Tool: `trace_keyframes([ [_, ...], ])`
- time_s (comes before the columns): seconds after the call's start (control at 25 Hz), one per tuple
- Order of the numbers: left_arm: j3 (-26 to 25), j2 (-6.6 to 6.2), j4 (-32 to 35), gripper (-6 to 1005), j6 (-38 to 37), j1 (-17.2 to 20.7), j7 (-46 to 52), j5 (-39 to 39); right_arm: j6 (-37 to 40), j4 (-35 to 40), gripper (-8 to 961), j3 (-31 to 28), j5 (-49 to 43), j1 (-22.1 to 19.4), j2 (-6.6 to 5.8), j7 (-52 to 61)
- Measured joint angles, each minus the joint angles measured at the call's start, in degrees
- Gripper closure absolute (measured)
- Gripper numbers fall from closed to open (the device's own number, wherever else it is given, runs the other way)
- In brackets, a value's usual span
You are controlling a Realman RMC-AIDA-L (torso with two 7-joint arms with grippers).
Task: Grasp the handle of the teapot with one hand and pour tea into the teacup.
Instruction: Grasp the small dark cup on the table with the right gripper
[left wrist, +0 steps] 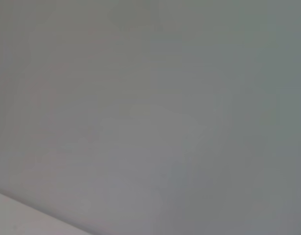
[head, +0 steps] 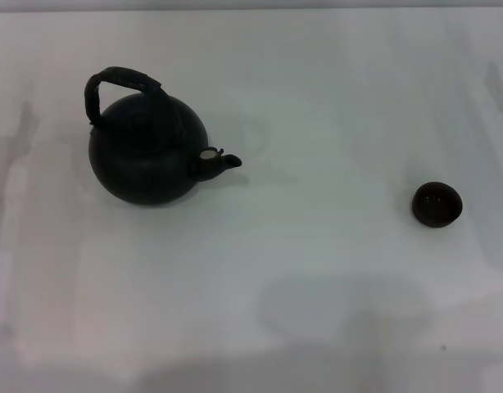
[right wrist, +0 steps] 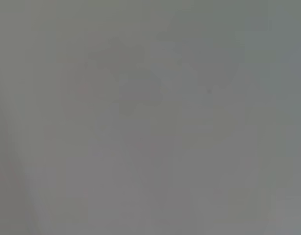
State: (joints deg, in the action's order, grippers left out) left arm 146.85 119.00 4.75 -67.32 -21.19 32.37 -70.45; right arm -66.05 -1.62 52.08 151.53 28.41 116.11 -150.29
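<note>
Nearest the head camera, one white worktop (head: 317, 311) is filling the whole view, and it is also the largest thing in sight, carrying soft grey shadows along its near edge and at its left side. One teapot (head: 149, 160) is sitting upright on the left half of that worktop, a round matte black pot and by far the bigger of the two objects resting there. One handle (head: 120, 82) is arching over the top of the teapot, dark and rough-looking, rising from the pot's left shoulder and curving across toward the right. One short spout (head: 216, 163) is pointing to the right from the pot's body, with a pale spot showing at its top. One teacup (head: 437, 204) is standing on the right half of the worktop, small, dark, bowl-shaped and without a handle, its open mouth facing up; it is sitting well apart from the teapot, with bare white surface lying between the spout and the cup. Neither the left end effector nor the right end effector is appearing in the head view, and each wrist view is showing only a plain grey-white surface, so whether their fingers are apart or together cannot be told from these pictures. Nothing is touching the teapot, its handle or the teacup.
</note>
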Motion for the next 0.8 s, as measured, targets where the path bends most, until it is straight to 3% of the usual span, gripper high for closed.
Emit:
trace_keyframes([
  [0.4,-0.3,-0.10,-0.4,109,0.0,0.0,0.0,-0.3,0.6,0.0,108,-0.1,0.1,0.3,0.05,1.1],
  [0.64,-0.3,-0.12,-0.4,109,0.7,-0.2,0.1,-0.3,3.3,1.4,108,0.4,-0.3,0.3,-0.43,12.5],
  [0.8,-0.4,-0.15,-0.5,108,1.3,-0.4,0.1,-0.4,4.3,2.4,109,0.9,-0.4,0.1,-0.38,13.8],
])
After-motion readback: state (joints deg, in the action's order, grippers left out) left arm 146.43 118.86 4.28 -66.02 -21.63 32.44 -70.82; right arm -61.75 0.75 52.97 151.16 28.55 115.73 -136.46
